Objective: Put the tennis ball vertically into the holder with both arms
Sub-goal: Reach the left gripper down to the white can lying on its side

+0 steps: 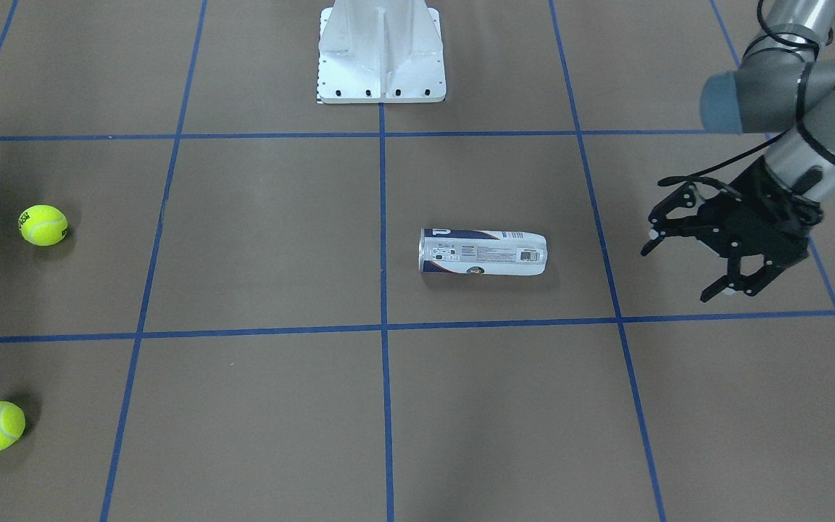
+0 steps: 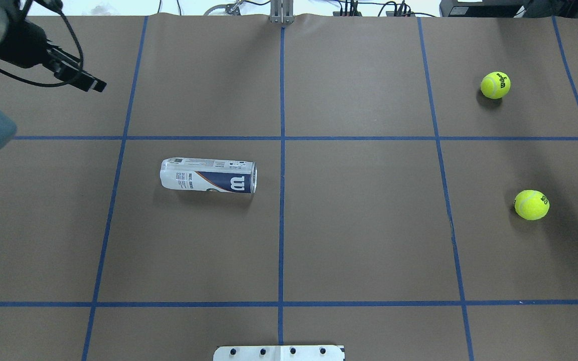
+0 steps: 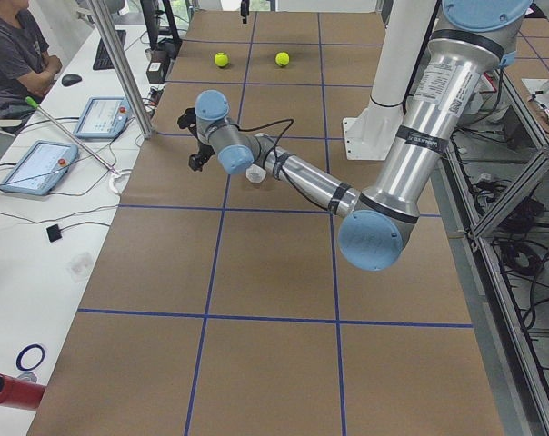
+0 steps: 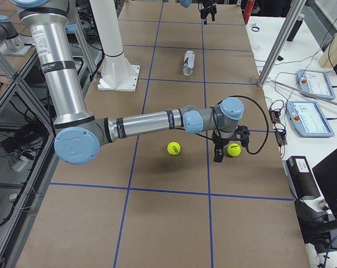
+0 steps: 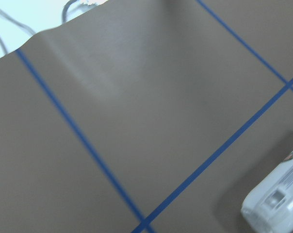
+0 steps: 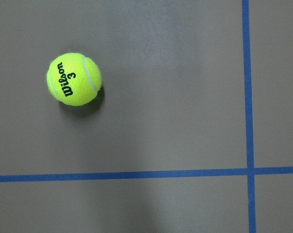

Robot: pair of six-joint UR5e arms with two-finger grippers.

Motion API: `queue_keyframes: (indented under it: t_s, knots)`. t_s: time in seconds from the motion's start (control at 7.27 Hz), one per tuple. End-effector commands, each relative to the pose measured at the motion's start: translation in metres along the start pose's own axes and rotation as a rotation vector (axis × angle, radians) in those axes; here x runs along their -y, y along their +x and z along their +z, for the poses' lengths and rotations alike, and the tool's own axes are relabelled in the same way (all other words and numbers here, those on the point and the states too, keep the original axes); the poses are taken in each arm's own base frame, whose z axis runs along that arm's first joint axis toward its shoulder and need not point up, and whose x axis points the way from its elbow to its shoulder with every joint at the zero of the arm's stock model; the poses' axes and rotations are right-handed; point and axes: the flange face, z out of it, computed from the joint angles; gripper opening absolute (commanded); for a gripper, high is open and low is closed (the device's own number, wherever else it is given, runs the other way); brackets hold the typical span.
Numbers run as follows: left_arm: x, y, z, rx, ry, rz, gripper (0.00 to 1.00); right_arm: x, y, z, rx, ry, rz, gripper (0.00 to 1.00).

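The holder (image 2: 208,176) lies on its side on the table (image 2: 369,225), in the robot's left half just beside the centre line and about midway between the robot's edge and the operators' edge. It is a clear plastic cylinder wrapped in a glossy white and navy label with a barcode. Its flat silver-rimmed mouth points toward the centre line and its rounded closed end toward the left edge. The tabletop is matte brown, like paper, ruled into large squares by blue tape lines (image 2: 282,250). A white metal base plate (image 1: 381,51) with a row of dark bolt holes sits at the middle of the robot's edge. Two fuzzy yellow-green spheres rest well apart from the holder near the right edge. The printed ball (image 2: 495,84), marked with black lettering and a 3, lies toward the operators' edge. The second ball (image 2: 532,204) lies about level with the holder. The left gripper (image 1: 678,268), black and angular with linked fingers, hangs over the table toward the left edge, its fingers spread wide and holding nothing, clear of the holder. The right gripper (image 4: 227,146) hangs close by the printed ball. Its fingers are spread wide.
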Motion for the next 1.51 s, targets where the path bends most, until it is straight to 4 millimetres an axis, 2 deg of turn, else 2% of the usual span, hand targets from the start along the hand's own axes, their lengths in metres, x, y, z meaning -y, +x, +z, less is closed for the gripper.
queue_keyframes:
  t_s: [0.0,0.14,0.28,0.41,0.55,0.69,0.83,0.96,1.24,1.38]
  knots:
    - [0.042,0.102,0.052,-0.054,0.022,0.125,0.99,-0.001,0.000,0.000,0.003,0.001,-0.002,0.99]
    - [0.050,0.128,0.059,-0.089,0.030,0.190,0.99,-0.001,-0.003,-0.002,0.005,0.005,-0.010,0.99]
    - [0.047,0.153,0.073,-0.123,0.020,0.295,0.99,-0.002,-0.005,0.000,0.004,0.001,-0.012,0.99]
    - [0.046,0.164,0.084,-0.137,0.000,0.394,0.99,-0.002,-0.013,0.006,0.011,0.002,-0.040,0.99]
    - [0.058,0.201,0.102,-0.139,-0.030,0.490,0.99,-0.008,-0.015,0.020,0.021,0.010,-0.079,0.99]
    - [0.084,0.247,0.112,-0.083,-0.068,0.573,0.99,-0.013,-0.013,0.025,0.027,0.025,-0.101,0.99]
    - [0.100,0.283,0.119,-0.053,-0.112,0.616,0.99,-0.018,-0.006,0.029,0.026,0.023,-0.103,0.99]
    - [0.098,0.302,0.132,-0.046,-0.171,0.647,0.98,-0.023,-0.002,0.032,0.031,0.022,-0.104,0.99]
    - [0.091,0.304,0.142,-0.024,-0.262,0.790,0.99,-0.038,0.013,0.041,0.049,0.068,-0.152,0.99]
    - [0.084,0.312,0.152,0.017,-0.300,0.883,0.99,-0.039,0.018,0.045,0.050,0.070,-0.154,0.99]
